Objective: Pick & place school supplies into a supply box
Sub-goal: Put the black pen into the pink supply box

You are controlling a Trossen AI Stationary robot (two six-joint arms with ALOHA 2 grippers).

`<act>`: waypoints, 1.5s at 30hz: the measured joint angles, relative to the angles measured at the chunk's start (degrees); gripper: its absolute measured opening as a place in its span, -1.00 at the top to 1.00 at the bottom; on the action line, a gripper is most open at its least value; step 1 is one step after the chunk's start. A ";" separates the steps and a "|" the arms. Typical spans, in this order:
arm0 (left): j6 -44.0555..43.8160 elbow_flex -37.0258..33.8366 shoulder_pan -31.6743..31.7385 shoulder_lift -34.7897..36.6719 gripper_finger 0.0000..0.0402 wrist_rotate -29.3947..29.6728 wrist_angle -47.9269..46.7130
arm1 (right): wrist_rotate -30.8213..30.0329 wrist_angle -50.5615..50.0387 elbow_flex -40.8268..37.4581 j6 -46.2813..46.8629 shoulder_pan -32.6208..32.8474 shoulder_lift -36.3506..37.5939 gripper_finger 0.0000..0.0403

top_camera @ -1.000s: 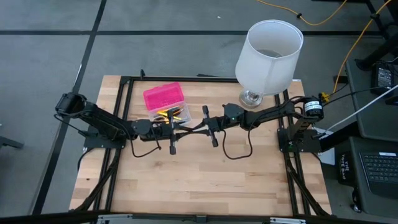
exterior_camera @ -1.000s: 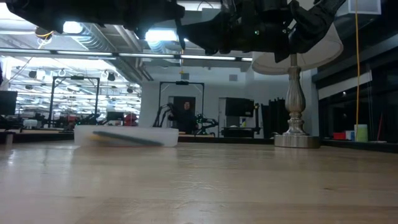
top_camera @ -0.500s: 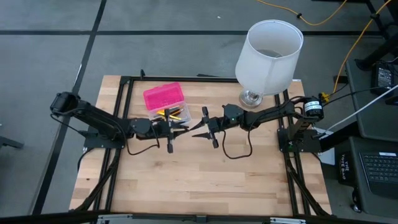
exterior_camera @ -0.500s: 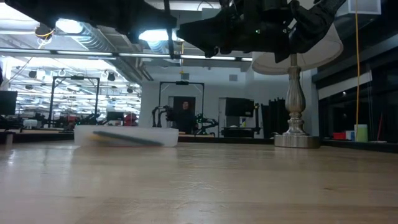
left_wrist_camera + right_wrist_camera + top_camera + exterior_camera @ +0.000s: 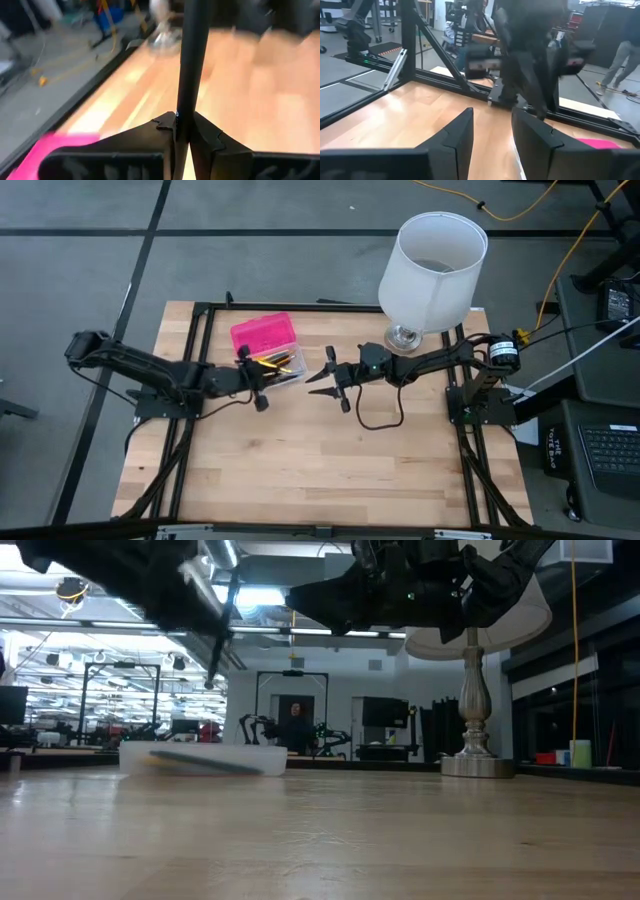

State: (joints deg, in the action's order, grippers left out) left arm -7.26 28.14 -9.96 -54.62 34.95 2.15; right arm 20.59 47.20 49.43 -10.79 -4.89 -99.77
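Note:
The supply box stands at the table's far left, its pink lid (image 5: pixel 263 335) open behind a clear base (image 5: pixel 280 364) that holds several yellow, orange and dark pens; in the low view it is a pale box (image 5: pixel 200 758). My left gripper (image 5: pixel 262 376) hovers just beside the base, shut on a thin black pen (image 5: pixel 192 55). In the low view that pen (image 5: pixel 215 630) points steeply down, high above the table. To the right, my right gripper (image 5: pixel 315 383) stands open with nothing between its fingers (image 5: pixel 492 125). My left gripper pinches the black pen between its two shut fingers, at a point near its middle (image 5: pixel 181 120). Its two ends stick out on both sides of the fingers. The pen is lifted clear of the table and slants downward.
A large white lamp (image 5: pixel 432 265) stands at the far right, its metal foot (image 5: pixel 478 765) on the table. Black frame rails (image 5: pixel 200 340) run along the table's left, right and far sides. Bare wood (image 5: pixel 320 460) lies toward the near edge. A person (image 5: pixel 620 55) stands beyond the table.
My right gripper has opened and let go of the black pen, staying about where it was. My left gripper, still shut on the pen, has drawn back toward the table's left and the supply box, and the pen now points steeply down.

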 joint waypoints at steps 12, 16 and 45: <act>-4.62 0.00 9.35 -2.21 0.90 1.37 -14.63 | -0.05 -2.30 -0.04 -1.75 0.03 0.00 0.32; -4.39 0.00 10.97 -3.65 0.88 1.14 -14.99 | -0.03 -2.56 -0.04 -1.73 -0.15 0.00 0.32; -4.17 0.00 12.01 -10.42 0.82 6.89 -20.83 | -2.99 -6.54 -0.07 -1.73 -1.11 0.00 0.32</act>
State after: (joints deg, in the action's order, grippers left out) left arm -11.42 28.14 2.04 -65.04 41.84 -18.68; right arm 17.61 40.66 49.36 -12.52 -6.00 -99.77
